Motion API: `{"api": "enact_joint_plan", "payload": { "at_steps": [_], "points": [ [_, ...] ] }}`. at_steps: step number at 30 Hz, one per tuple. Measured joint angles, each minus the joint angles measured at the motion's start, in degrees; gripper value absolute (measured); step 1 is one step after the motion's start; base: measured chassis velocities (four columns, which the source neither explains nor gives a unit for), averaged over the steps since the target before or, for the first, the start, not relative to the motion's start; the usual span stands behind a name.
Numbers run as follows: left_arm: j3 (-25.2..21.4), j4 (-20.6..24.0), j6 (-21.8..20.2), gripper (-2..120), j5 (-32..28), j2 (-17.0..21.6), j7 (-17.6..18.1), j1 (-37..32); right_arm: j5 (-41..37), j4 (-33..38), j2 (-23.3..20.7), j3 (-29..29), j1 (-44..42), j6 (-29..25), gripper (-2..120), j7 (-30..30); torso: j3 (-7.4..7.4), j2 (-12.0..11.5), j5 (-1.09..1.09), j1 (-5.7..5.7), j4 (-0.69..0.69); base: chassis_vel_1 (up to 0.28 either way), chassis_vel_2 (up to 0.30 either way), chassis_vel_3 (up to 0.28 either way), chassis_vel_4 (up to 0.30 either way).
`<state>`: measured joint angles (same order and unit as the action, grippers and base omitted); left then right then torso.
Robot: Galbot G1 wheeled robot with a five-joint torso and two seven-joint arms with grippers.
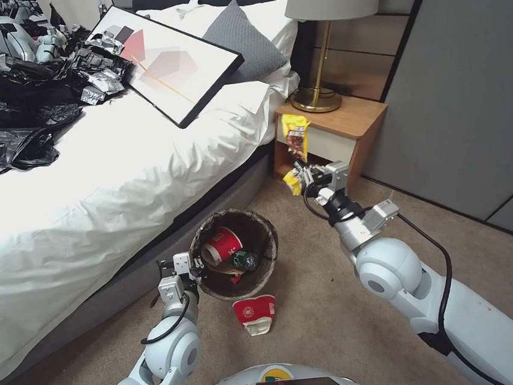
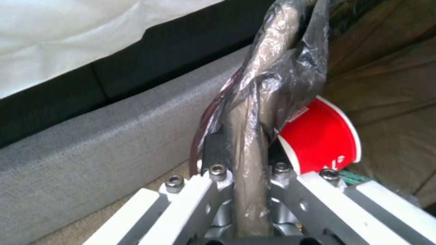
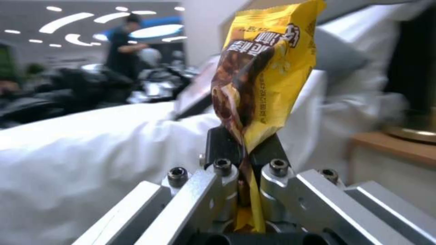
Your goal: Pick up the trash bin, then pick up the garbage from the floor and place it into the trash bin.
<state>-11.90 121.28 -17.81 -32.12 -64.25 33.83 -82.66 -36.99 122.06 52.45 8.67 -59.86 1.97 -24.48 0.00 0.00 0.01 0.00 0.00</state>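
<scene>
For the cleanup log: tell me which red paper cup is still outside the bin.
The crushed red cup on the carpet just before the trash bin; the other red cup lies inside.

Beige carpet (image 1: 342, 323) is covering the floor, a white-sheeted bed (image 1: 115, 170) is sitting beside a wooden nightstand (image 1: 347, 126) carrying a brass lamp (image 1: 328, 28), grey wall panels (image 1: 463, 76) behind, probably wardrobe doors.

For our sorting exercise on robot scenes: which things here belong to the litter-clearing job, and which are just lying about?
Part of the job:
trash bin, rim gripped by left gripper
yellow snack wrapper held by right gripper
red paper cup on the carpet
red cup and small bottle inside the bin

Just lying about:
black plastic bags on the bed
framed picture
grey pillow
lamp
nightstand
</scene>
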Motion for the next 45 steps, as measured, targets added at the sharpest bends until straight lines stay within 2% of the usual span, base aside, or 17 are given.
{"api": "enact_joint_plan", "payload": {
  "at_steps": [10,16,18,22,24,31,34,45],
  "points": [
    [0.13,0.0,-0.1,0,0.16,-0.09,0.0,0.0,-0.91,2.24,-0.96,-0.53,-0.04,-0.42,0,1.79,0.0,0.0,-0.01,0.0,0.01,0.0,0.0,0.0,0.0],
    [0.34,-0.02,-0.17,0,0.48,-0.33,0.01,-0.02,-2.38,4.98,-3.22,-2.39,-0.27,-3.11,0,7.12,0.0,0.0,-0.01,0.0,0.0,0.0,0.0,0.0,0.0],
    [0.57,-0.19,-0.22,0,0.77,-0.49,0.01,-0.03,-2.99,5.31,-4.85,-5.28,-0.41,-6.93,0,13.27,0.0,0.0,-0.01,0.0,0.0,0.0,0.0,0.0,0.0],
    [0.63,-0.23,-0.24,0,0.88,-0.61,0.02,-0.01,-3.36,5.06,-5.52,-7.49,0.09,-8.36,0,15.96,0.0,0.0,0.0,0.0,0.0,0.0,0.0,0.0,0.0],
    [0.72,-0.24,-0.25,0,0.98,-0.71,0.01,-0.11,-3.96,4.86,-6.44,-12.07,1.38,-9.3,0,17.88,0.01,0.0,-0.01,0.0,0.0,0.0,0.0,0.0,0.0],
    [0.71,-0.19,-0.26,0,1.04,-0.65,0.01,-0.2,-2.96,3.29,-6.92,-19.63,2.94,-10.06,0,18.89,0.01,0.0,-0.01,0.0,0.0,0.0,0.0,0.0,0.0],
    [0.47,0.05,-0.24,0,1.04,-0.49,-0.04,-0.32,-1.02,0.11,-5.99,-24.78,4.04,-10.23,0,18.94,0.01,0.0,-0.01,0.0,0.0,0.0,0.0,0.0,0.0],
    [0.62,0.41,-0.2,0,0.93,-0.58,-0.13,-0.07,3.14,-6.37,-4.88,-29.21,4.66,-10.92,1,18.34,0.0,0.0,-0.01,0.0,0.0,0.0,0.0,0.0,0.0]
  ]
}}
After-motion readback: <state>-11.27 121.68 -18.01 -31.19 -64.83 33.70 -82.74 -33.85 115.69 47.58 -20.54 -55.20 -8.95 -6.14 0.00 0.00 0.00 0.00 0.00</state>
